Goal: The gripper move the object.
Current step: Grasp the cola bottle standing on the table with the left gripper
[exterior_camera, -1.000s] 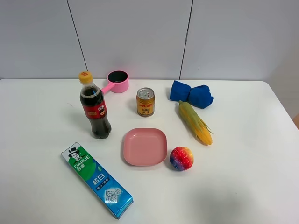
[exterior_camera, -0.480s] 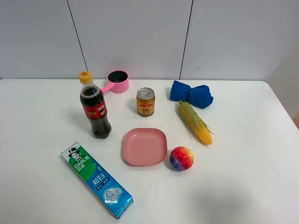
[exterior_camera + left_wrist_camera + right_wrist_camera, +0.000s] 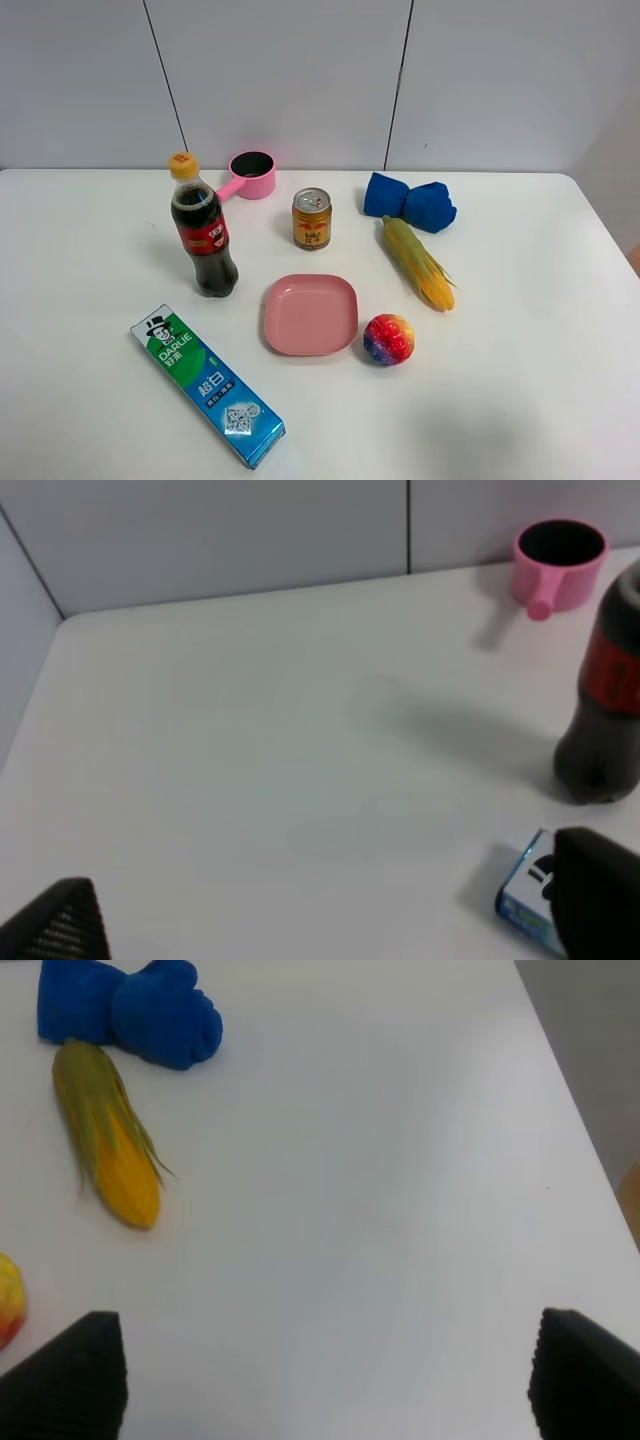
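Note:
The cola bottle (image 3: 203, 235), with a yellow cap and a red label, stands upright on the left part of the white table (image 3: 520, 330). Its lower part also shows in the left wrist view (image 3: 605, 710). Neither arm shows in the exterior high view. In the left wrist view my left gripper (image 3: 330, 915) is open and empty, with its black fingertips (image 3: 60, 925) spread wide and the bottle well ahead and off to one side. In the right wrist view my right gripper (image 3: 325, 1375) is open and empty over bare table, far from the bottle.
A pink cup (image 3: 252, 175) stands behind the bottle and a gold can (image 3: 311, 218) to its right. A toothpaste box (image 3: 207, 385) lies in front. A pink plate (image 3: 311, 313), a rainbow ball (image 3: 389, 339), a corn cob (image 3: 418, 262) and a blue cloth (image 3: 410, 202) lie centre and right.

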